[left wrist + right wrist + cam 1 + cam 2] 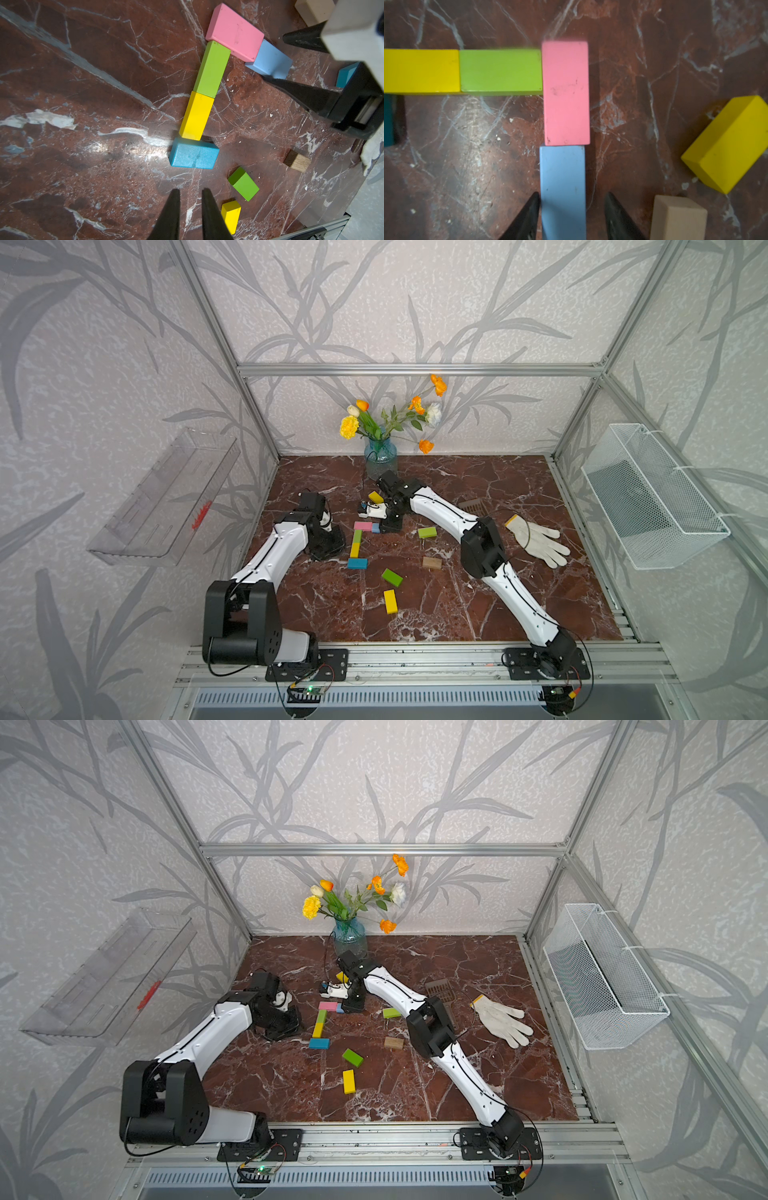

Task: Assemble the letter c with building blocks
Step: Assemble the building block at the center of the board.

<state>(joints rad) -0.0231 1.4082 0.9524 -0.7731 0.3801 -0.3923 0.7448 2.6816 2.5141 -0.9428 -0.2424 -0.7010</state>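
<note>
Yellow block (390,601) nearest; glove (536,540), scoop (471,504), vase (380,460) behind.

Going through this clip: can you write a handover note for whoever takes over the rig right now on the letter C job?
Right hand: open, straddling the light blue block, which lies flat, end to end with the pink block.
Left hand: narrowly parted, empty, off to the side of the letter.
Done: top arm of pink and light blue; spine of green block and yellow block; teal block starts the bottom arm.
To do: probably one more block beside the teal one; spare blocks lie loose nearby.
</note>
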